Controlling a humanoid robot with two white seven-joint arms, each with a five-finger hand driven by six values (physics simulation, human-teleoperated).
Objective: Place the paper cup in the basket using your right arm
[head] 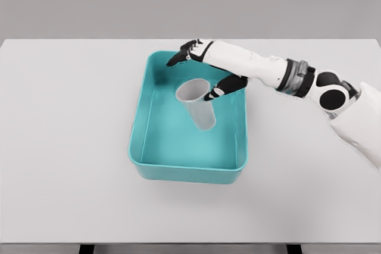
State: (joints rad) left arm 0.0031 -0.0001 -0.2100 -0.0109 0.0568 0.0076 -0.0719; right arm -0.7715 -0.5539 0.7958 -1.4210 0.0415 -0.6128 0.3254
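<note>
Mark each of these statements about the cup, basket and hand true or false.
1. The cup is inside the basket. True.
2. The basket is red. False: it is teal.
3. The right hand is over the basket, fingers spread. True.
4. The cup stands on the table left of the basket. False: it is in the basket, tilted.
5. The left arm reaches into the basket. False: only the right arm shows.

The basket (138, 141) is plain turquoise, inside and outside, with no pattern. The cup (198, 104) is pale grey, almost white. The table (65, 117) is a light grey. The right hand (205, 66) has black fingers with small white marks, and its arm (250, 66) is white with a grey and black ring.
</note>
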